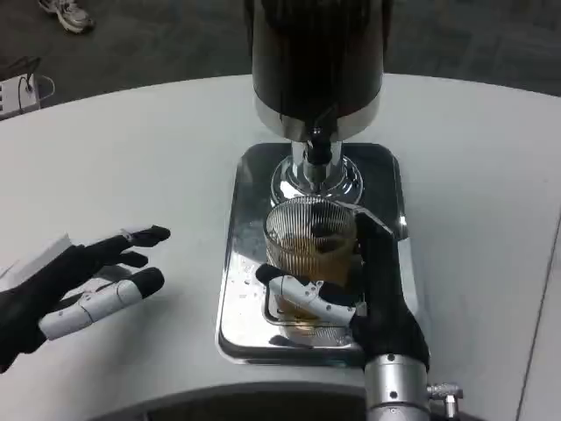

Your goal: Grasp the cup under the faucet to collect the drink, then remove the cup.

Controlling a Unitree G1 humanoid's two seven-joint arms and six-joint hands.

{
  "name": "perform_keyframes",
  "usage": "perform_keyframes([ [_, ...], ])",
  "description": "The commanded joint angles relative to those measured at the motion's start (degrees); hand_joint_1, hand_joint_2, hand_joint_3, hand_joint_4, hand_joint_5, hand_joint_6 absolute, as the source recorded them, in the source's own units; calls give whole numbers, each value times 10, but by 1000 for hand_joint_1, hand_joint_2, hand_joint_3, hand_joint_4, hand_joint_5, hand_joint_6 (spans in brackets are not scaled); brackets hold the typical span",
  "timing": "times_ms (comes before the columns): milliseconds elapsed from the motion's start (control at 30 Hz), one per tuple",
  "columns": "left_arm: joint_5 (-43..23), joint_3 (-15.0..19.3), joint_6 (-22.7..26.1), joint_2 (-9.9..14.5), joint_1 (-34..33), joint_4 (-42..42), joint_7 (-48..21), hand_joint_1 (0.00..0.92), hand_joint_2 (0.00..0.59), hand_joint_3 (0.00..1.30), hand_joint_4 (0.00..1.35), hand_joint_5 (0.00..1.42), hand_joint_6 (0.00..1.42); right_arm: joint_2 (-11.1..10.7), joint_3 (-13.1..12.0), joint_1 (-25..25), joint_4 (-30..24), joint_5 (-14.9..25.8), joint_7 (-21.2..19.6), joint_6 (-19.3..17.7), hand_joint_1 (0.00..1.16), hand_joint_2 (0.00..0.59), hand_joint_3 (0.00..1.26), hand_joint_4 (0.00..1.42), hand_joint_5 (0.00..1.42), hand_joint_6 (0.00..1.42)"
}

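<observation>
A ribbed clear cup [308, 241] with brown drink in it stands on the shiny metal drip tray [241, 263], just in front of the faucet [317, 149] of the dark drink dispenser [316, 61]. My right hand [368, 289] grips the cup from its right side, with the thumb across the cup's front and fingers behind it. Out over the bare table at the left, my left hand [74, 289] hovers open, fingers spread and pointing right, far from the cup.
The white round table [131, 167] lies all around the tray. Its front edge curves just below my hands. A power strip [17, 92] and a person's shoe [66, 13] lie on the dark floor beyond the table.
</observation>
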Motion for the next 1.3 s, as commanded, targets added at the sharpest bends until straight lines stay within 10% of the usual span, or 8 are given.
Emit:
perform_keyframes([
  [33, -3, -4, -6, 3, -7, 6, -4, 0, 93, 191, 129, 197, 259, 25, 6, 30, -46, 7, 9, -10, 1008, 238, 1013, 1226, 1298, 1390],
  [633, 4, -25, -10, -6, -50, 21, 3, 0, 93, 183, 129, 200, 259, -26, 24, 161, -246, 26, 135, 43, 1012, 239, 1088, 1297, 1383, 1424],
  [1300, 70, -38, -42, -3, 14, -161, 23, 0, 83, 125, 24, 106, 192, -94, -35, 271, -494, 50, 282, 92, 1012, 221, 1079, 1281, 1385, 1424],
])
